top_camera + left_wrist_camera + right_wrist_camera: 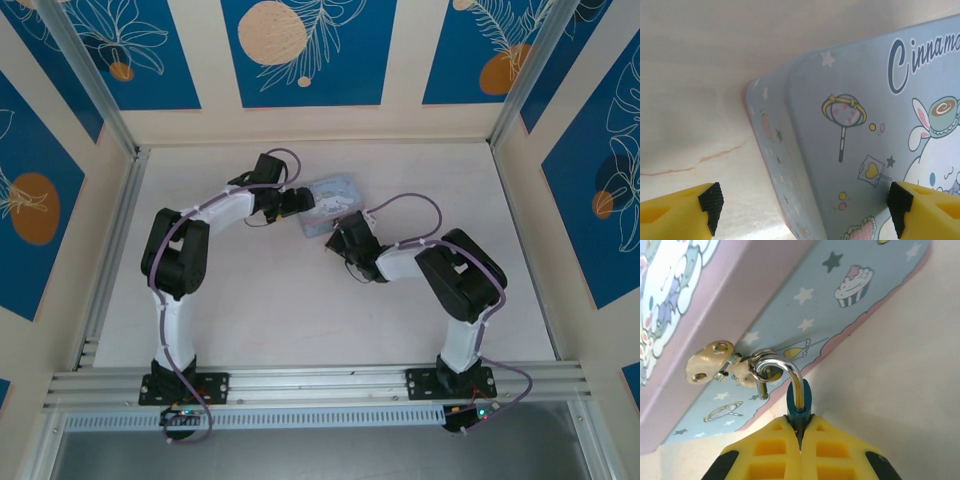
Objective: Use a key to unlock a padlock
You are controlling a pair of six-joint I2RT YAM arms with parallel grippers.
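Your left end effector (805, 207) hangs open, straddling a corner of the smooth pastel-blue printed tin (840, 100) on the pale counter (700, 100). Your right end effector (800, 427) is clamped on what looks like the padlock (805, 396), its teal body barely showing. The shiny curved shackle (785, 367) threads the tin's metal hasp (715, 360).

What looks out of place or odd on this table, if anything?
Nothing broken or spilled. The tin sits skewed on the table, the open left claw straddling its corner. The right claw pinches the padlock, hooked through the tin's hasp.
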